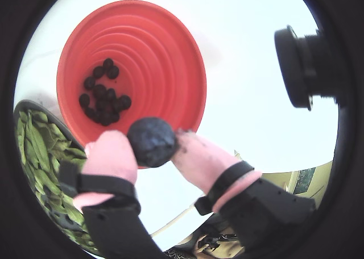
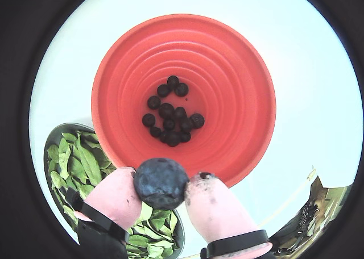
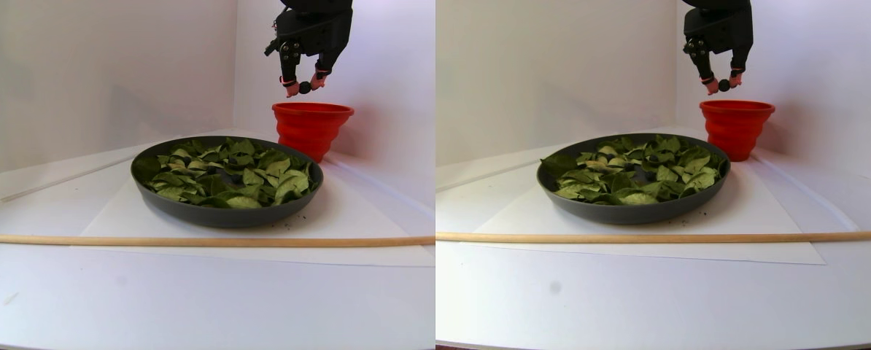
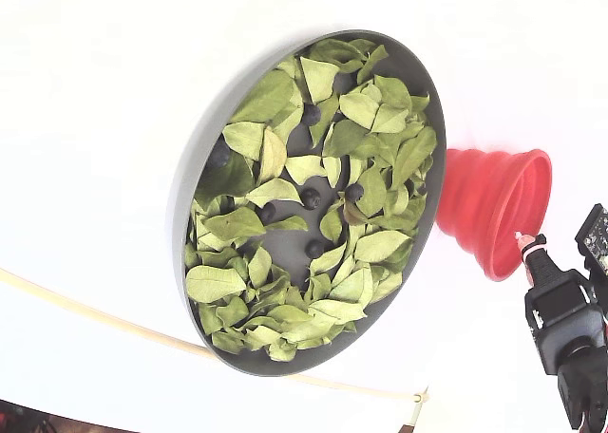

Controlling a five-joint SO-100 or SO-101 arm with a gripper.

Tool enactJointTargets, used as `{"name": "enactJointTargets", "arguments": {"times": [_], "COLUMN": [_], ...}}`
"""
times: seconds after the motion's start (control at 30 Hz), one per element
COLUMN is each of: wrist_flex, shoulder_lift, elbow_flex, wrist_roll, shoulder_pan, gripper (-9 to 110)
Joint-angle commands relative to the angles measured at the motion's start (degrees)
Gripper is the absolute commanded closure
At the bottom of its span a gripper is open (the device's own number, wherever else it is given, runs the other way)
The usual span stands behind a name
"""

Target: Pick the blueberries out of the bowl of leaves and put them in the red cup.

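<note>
Pink fingertips pinching big berry over cup

Both wrist views: gripper clamped on large berry, above near rim of cup; smaller berries heaped inside; leaves at lower left.

Stereo pair: held above cup, behind bowl.

Fixed view: a few berries left among leaves in bowl.

The gripper hangs above the red cup, pinching a dark berry between its pink fingertips. Beside the cup, the bowl of leaves rests on the desk.
</note>
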Motion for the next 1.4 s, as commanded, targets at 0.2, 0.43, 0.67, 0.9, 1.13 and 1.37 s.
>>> {"name": "enactJointTargets", "arguments": {"times": [0.2,0.43,0.67,0.9,1.13,1.37], "wrist_flex": [-2.29,-2.46,-4.04,-3.78,-2.37,-0.7], "shoulder_lift": [-1.67,-5.01,-4.31,-0.35,4.13,7.47], "elbow_flex": [-8.79,-12.57,-10.99,-7.82,-4.13,-1.41], "wrist_roll": [2.37,3.69,4.04,4.66,5.19,5.8], "shoulder_pan": [2.99,3.6,3.34,1.85,0.26,-1.58], "gripper": [88,86,79,80,80,80]}}
